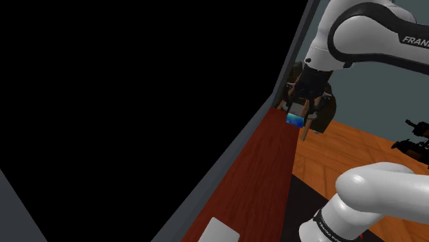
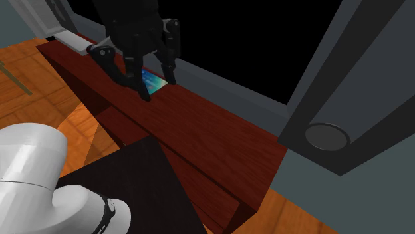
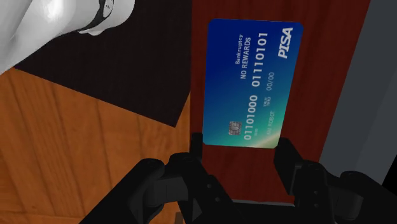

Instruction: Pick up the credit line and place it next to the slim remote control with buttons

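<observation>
Jaws of the gripper pinch the blue credit card at its chip end, over the dark red shelf. Its print is readable from the wrist view alone, "PISA" at the far end, with the long axis running straight away from the fingers.

the black gripper hangs over a dark red wooden ledge, its fingers clasping a blue-green card. behind runs a grey window frame with a black area beyond.
</observation>
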{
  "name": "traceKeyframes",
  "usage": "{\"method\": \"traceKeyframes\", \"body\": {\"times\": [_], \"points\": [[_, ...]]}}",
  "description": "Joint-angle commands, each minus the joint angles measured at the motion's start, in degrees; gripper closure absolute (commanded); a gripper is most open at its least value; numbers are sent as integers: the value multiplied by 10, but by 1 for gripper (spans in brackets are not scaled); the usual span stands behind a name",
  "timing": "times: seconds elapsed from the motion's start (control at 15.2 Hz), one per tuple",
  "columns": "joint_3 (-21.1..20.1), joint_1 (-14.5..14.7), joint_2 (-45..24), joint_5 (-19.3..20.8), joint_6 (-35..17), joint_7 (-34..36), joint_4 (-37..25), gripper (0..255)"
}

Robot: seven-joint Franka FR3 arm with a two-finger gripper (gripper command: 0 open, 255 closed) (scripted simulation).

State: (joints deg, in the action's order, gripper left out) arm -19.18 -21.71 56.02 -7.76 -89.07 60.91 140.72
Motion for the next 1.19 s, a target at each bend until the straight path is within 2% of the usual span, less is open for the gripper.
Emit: {"method": "traceKeyframes", "body": {"times": [0.0, 0.59, 1.12], "points": [[-25, 14, 18, -23, 17, 27, 0, 255], [-124, 61, 66, -118, 88, 141, -35, 255], [-216, 77, 68, -202, 132, 249, -108, 255]]}}
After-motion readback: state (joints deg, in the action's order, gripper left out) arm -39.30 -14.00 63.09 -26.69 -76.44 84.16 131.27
